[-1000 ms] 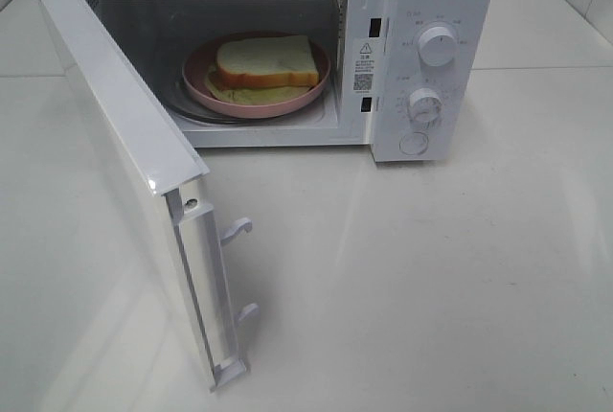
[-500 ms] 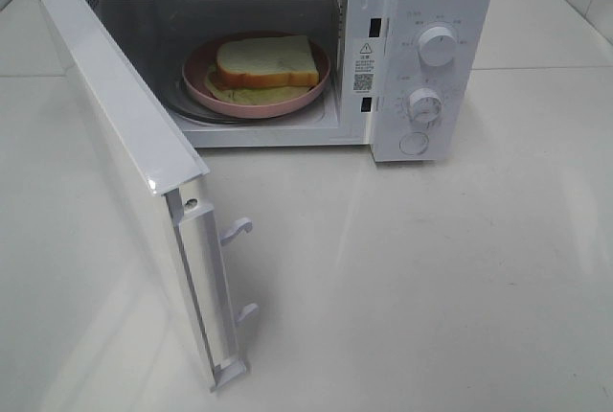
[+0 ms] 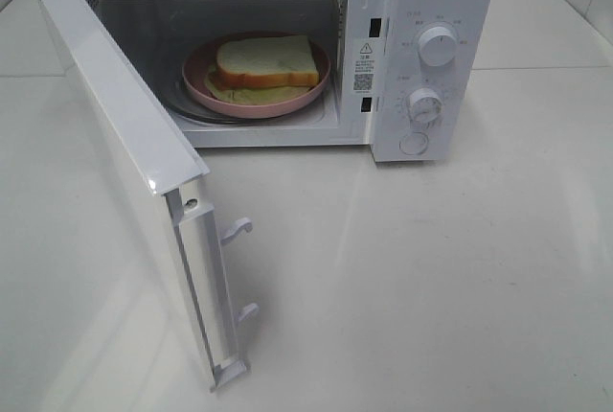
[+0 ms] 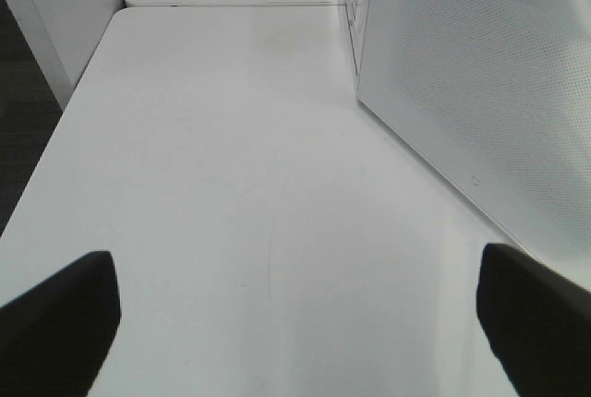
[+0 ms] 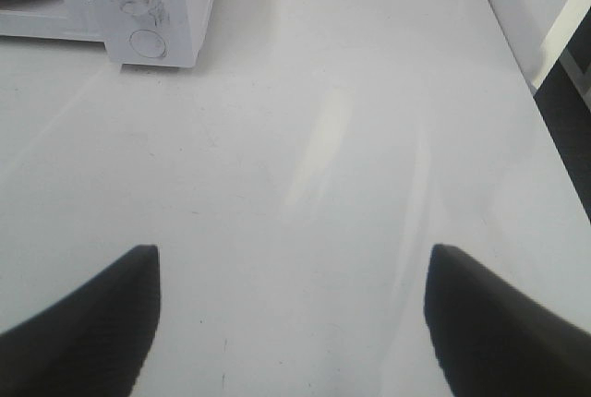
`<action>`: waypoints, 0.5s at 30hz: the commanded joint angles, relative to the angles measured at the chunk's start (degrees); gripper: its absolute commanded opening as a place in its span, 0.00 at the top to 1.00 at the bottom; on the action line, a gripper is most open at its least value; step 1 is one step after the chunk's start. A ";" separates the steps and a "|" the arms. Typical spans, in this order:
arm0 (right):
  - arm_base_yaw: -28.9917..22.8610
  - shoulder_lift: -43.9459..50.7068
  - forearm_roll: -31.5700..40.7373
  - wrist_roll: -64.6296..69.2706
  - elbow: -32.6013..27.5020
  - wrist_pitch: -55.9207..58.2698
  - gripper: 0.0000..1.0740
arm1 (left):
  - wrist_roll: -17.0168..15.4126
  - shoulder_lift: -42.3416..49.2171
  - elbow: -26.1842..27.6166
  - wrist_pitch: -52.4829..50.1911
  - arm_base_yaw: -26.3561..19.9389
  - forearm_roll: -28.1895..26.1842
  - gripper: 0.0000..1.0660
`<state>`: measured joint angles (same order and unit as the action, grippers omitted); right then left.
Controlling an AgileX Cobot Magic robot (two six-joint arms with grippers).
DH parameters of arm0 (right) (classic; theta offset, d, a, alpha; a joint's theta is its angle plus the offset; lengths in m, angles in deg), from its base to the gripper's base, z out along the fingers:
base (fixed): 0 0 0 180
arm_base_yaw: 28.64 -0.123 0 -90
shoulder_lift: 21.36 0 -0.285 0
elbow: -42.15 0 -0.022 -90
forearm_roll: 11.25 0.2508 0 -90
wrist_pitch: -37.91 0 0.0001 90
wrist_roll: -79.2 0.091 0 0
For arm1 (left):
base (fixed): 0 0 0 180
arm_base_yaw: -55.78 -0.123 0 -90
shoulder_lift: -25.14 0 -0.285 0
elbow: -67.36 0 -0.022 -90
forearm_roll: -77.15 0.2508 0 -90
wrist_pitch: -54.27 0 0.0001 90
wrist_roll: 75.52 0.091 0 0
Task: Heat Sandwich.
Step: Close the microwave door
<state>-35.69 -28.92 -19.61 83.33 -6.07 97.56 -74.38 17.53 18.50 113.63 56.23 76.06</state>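
Microwave (image 3: 436, 0): white, on a white bench (image 3: 431, 278).
Door (image 3: 124, 144): swung wide open on the left, with two latch hooks (image 3: 237, 230) on its free edge.
Plate (image 3: 206, 91): round, pink, lying inside the cavity.
Sandwich (image 3: 265, 60): on the plate, pale bread face up, brown crust at the side, a yellow-green layer showing beneath.
Panel on the right: upper dial (image 3: 437, 46), lower dial (image 3: 424, 104) and a round button (image 3: 414, 143) below them.
Label (image 3: 364, 67): on the frame beside the cavity.
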 commanded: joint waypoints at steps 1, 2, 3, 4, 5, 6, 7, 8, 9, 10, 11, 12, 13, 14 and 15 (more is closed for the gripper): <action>0.34 1.49 0.23 -0.80 -0.17 -0.46 0.29 | -0.11 1.55 -0.11 -0.46 -0.06 0.23 0.03; 0.34 1.49 0.23 -0.80 -0.17 -0.46 0.29 | -0.11 1.55 -0.11 -0.46 -0.06 0.23 0.03; 0.34 1.49 0.23 -0.80 -0.17 -0.46 0.29 | -0.11 1.55 -0.11 -0.46 -0.06 0.23 0.03; 0.34 1.49 0.29 -0.74 -0.17 -0.46 0.29 | -0.11 1.55 -0.11 -0.46 -0.06 0.23 0.03; 0.34 1.49 0.29 -0.74 -0.17 -0.46 0.29 | -0.11 1.55 -0.11 -0.46 -0.06 0.23 0.03; 0.34 1.49 0.29 -0.74 -0.17 -0.46 0.29 | -0.11 1.55 -0.11 -0.46 -0.06 0.23 0.03; 0.34 1.49 0.29 -0.74 -0.17 -0.46 0.29 | -0.11 1.55 -0.11 -0.46 -0.06 0.23 0.03; 0.34 1.49 0.29 -0.74 -0.17 -0.46 0.29 | -0.11 1.55 -0.11 -0.46 -0.06 0.23 0.03; 0.34 1.49 0.29 -0.74 -0.17 -0.46 0.29 | -0.11 1.55 -0.11 -0.46 -0.06 0.23 0.03; 0.34 1.49 0.29 -0.74 -0.17 -0.46 0.29 | -0.11 1.55 -0.11 -0.46 -0.06 0.23 0.03; 0.34 1.49 0.29 -0.74 -0.17 -0.46 0.29 | -0.11 1.55 -0.11 -0.46 -0.06 0.23 0.03; 0.34 1.49 0.29 -0.74 -0.17 -0.46 0.29 | -0.11 1.55 -0.11 -0.46 -0.06 0.23 0.03; 0.34 1.49 0.29 -0.74 -0.17 -0.46 0.29 | -0.11 1.55 -0.11 -0.46 -0.06 0.23 0.03; 0.34 1.49 0.29 -0.74 -0.17 -0.46 0.29 | -0.11 1.55 -0.11 -0.46 -0.06 0.23 0.03; 0.34 1.49 0.29 -0.74 -0.17 -0.46 0.29 | -0.11 1.55 -0.11 -0.46 -0.06 0.23 0.03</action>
<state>-35.69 -28.92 -19.44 83.21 -6.07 97.56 -74.38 17.53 18.50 113.63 56.23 76.06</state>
